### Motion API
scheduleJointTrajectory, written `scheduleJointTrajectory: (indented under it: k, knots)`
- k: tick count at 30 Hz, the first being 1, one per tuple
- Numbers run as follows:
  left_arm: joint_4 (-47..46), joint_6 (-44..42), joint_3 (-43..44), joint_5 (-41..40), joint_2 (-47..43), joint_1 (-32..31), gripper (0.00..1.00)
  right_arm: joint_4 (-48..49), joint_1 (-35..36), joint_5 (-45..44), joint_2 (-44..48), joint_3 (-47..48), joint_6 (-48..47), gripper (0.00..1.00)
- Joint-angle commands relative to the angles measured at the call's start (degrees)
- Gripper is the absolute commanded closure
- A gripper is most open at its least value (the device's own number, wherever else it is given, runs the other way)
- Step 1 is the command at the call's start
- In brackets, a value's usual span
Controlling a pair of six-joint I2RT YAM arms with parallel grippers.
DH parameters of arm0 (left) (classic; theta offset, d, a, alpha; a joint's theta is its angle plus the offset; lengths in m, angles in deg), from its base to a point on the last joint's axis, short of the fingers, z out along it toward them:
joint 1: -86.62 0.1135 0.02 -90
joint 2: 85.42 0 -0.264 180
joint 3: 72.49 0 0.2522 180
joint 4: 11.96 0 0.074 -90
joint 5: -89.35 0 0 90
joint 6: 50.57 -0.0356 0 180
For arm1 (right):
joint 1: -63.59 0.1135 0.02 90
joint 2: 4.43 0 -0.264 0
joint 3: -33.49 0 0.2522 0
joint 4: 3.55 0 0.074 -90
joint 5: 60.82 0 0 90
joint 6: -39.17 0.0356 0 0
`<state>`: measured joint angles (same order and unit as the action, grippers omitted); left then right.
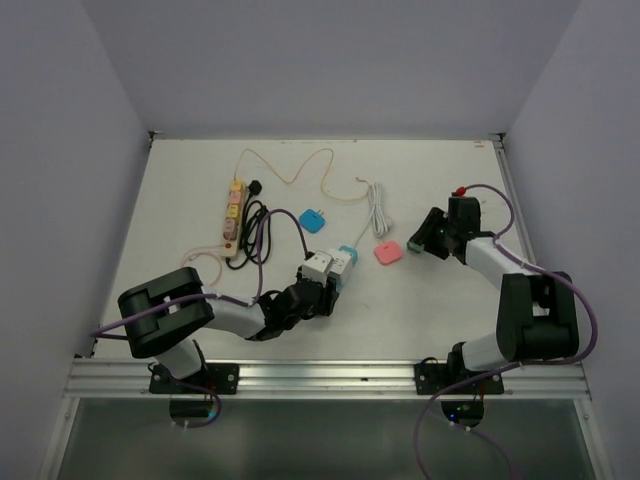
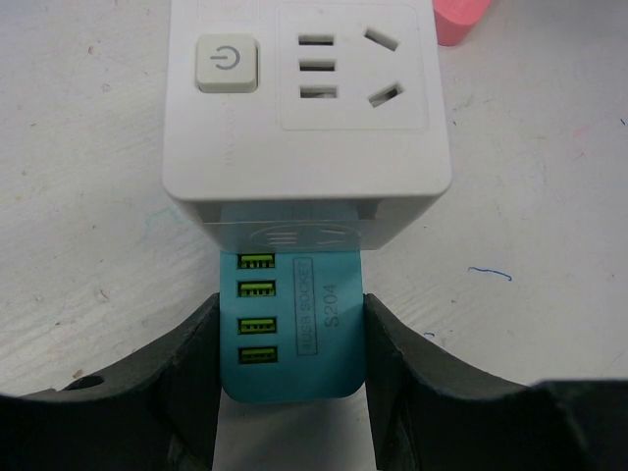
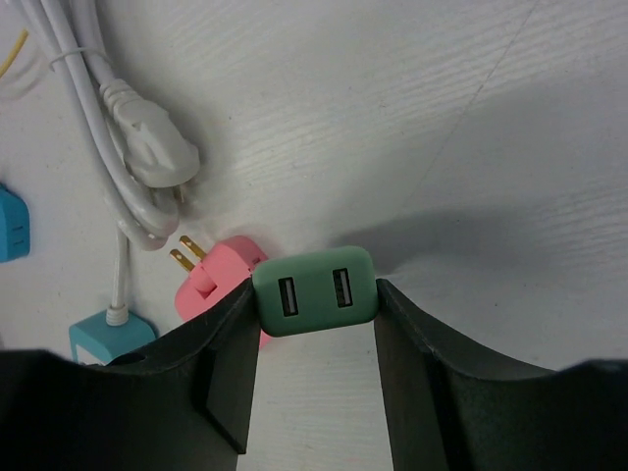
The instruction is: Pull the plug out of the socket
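Evidently mid-task: the power strip is gripped and one plug is free of any socket.
The left gripper [image 2: 292,339] has its jaws closed against both sides of the teal USB end of the white power strip on the table [image 2: 549,196]. No gap shows at the joint, and the gripper just holds the strip still. Well apart, the right gripper [image 3: 314,329] is opening around a green plug [image 3: 314,291] free of any socket, just beside a pink plug [image 3: 221,280].
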<state>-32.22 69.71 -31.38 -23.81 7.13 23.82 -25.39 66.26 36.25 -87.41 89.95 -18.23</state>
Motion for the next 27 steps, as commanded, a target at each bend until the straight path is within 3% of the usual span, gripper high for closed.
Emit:
scheduleJointTrajectory:
  k: [1, 2, 7, 11, 15, 18, 22, 27]
  knots:
    - [0.80, -1.54, -0.37, -0.13, 0.70, -0.12, 1.00, 3.16, -0.92, 1.12, -0.34, 1.77, 1.86, 0.48]
    - [0.80, -1.54, -0.28, -0.05, 0.87, -0.12, 1.00, 2.72, -0.92, 0.49, -0.43, 1.95, 0.98, 0.35]
    - [0.97, -1.89, 0.42, 0.13, 1.58, -0.04, 1.00, -1.32, -0.92, -3.20, 0.80, 3.18, -1.83, 0.09]
    - [1.06, -1.81, 0.51, 0.13, 1.67, -0.04, 1.00, -2.38, -0.92, -3.82, 3.26, 3.09, -4.03, 0.02]
    - [1.06, -1.81, 0.51, 0.13, 1.67, -0.04, 1.00, 0.59, -0.22, 6.07, 7.74, 1.34, -7.72, 0.01]
    - [0.54, -2.42, 0.33, 0.48, 1.58, 0.05, 1.00, 0.87, 4.42, 9.36, 11.87, 1.07, -13.16, 0.01]
    - [-0.34, -3.03, -0.19, 1.62, 1.05, 0.14, 1.00, 0.51, 17.76, 7.44, 16.18, 1.34, -20.54, 0.01]
    - [-1.14, -3.30, -1.34, 2.33, -0.79, 0.05, 1.00, 3.42, 24.38, 7.87, 17.68, 0.37, -22.66, 0.01]
